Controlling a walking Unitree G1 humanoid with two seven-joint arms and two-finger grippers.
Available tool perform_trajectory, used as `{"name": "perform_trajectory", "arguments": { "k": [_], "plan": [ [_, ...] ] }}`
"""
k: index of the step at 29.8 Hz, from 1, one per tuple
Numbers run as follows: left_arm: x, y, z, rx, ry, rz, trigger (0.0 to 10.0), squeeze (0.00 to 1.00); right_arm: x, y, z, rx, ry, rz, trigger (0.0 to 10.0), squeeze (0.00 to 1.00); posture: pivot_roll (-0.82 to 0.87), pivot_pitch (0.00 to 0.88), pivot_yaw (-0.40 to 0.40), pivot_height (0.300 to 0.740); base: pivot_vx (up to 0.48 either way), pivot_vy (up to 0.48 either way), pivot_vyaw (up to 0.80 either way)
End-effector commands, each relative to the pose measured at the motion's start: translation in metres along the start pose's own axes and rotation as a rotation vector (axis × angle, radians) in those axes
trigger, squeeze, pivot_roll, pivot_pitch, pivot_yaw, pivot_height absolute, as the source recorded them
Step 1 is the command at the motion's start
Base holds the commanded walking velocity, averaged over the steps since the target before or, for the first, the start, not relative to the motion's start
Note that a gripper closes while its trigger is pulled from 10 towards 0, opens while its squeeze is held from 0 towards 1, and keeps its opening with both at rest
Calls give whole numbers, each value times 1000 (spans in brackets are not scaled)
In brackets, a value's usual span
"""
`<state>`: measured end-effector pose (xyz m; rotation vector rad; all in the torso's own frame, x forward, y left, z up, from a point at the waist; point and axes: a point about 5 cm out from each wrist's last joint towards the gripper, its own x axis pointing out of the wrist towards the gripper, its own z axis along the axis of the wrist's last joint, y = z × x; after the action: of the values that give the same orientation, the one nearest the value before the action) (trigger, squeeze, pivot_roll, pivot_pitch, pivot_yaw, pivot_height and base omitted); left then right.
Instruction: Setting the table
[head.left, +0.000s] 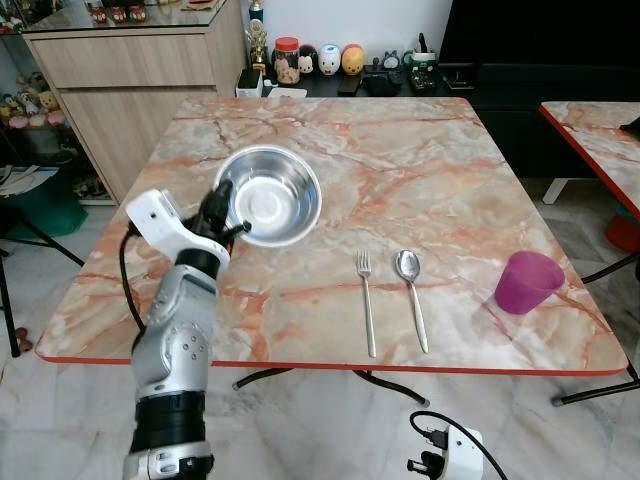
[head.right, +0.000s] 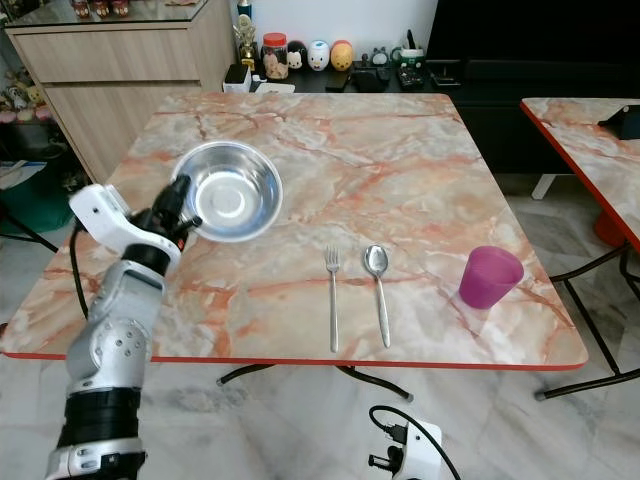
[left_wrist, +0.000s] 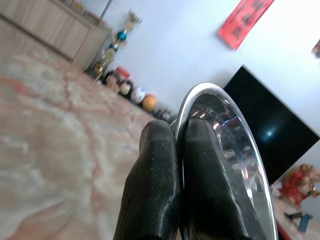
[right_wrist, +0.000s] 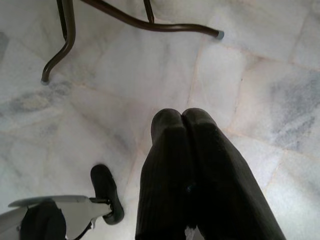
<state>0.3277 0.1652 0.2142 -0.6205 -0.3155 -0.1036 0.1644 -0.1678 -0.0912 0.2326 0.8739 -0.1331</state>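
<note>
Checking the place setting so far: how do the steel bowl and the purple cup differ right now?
The steel bowl is shiny metal, wide and shallow; the purple cup is matte, narrow and taller. The bowl is tilted, pinched at its rim by the left gripper; the cup stands free near the table's right edge. Both are empty.

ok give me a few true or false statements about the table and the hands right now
1. The left hand pinches the rim of the steel bowl. True.
2. The fork lies to the robot's right of the spoon. False: the fork is on the spoon's left.
3. The purple cup stands upright near the table's right edge. True.
4. The right hand holds the spoon. False: it hangs shut over the floor, holding nothing.
5. The bowl holds food. False: it looks empty.
</note>
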Motion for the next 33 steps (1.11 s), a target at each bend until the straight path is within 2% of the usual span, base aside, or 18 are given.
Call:
{"name": "perform_trajectory", "arguments": {
  "k": [1, 7, 33],
  "plan": [
    [5, -14, 12, -20, -48, -52, 10000, 0, 0, -5, 1, -1, -3, -11, 10000, 0, 47, 0, -9, 736, 0, -319, 0],
    [8, -23, 21, -33, -72, -88, 10000, 0, 0, -7, 4, -7, -3, -11, 10000, 0, 47, 0, -11, 736, 0, -319, 0],
    [8, -20, 18, -33, -51, -76, 10000, 0, 1, -7, 4, -2, 0, -9, 10000, 0, 45, 0, -10, 736, 0, -317, 0]
  ]
}}
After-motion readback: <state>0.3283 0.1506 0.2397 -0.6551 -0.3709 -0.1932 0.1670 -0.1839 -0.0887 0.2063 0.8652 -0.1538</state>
